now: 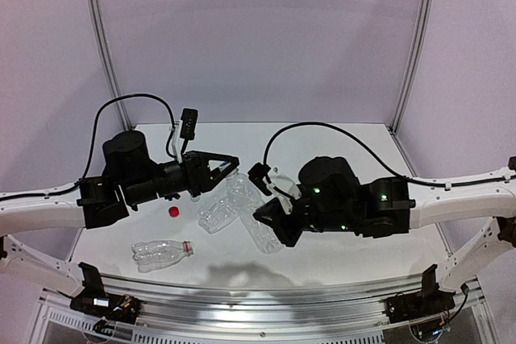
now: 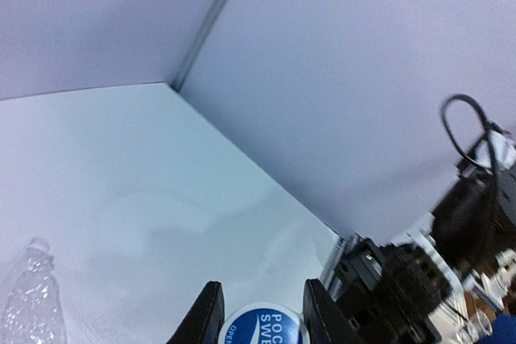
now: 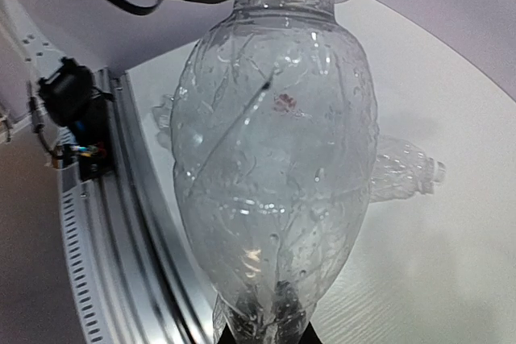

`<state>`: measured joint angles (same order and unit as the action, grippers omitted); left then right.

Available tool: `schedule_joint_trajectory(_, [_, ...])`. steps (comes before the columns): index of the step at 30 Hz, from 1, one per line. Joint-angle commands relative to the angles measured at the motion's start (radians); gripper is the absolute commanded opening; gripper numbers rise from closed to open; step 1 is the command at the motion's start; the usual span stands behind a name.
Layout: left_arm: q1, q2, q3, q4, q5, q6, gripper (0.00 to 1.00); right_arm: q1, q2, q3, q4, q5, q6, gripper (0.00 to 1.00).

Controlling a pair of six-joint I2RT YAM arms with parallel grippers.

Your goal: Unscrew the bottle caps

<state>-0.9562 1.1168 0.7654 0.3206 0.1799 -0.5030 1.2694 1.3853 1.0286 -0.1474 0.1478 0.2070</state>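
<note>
The left arm (image 1: 40, 211) and the right arm (image 1: 459, 199) are stretched inward from either side, so that their wrists are brought close together and face each other. The left pincer (image 1: 229, 168) is pointed to the right, and its fingers (image 2: 206, 316) are pressed against both sides of a cap (image 2: 263, 328). The right pincer (image 1: 271, 221) is angled toward the left one, and its jaws are clamped on the middle of a bottle (image 3: 274, 159).
</note>
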Motion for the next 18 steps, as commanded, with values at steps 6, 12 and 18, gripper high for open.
schedule_joint_trajectory(6, [-0.090,0.103,0.056,-0.117,-0.350,-0.131,0.12,0.037,0.163,0.121,-0.149,0.308,0.048,0.00])
schedule_joint_trajectory(12, [-0.091,0.044,0.019,-0.057,-0.282,-0.075,0.29,0.036,0.107,0.077,-0.106,0.220,0.028,0.00])
schedule_joint_trajectory(18, [-0.085,-0.075,0.009,-0.099,-0.132,0.068,0.90,0.037,0.019,0.009,-0.020,0.038,-0.005,0.00])
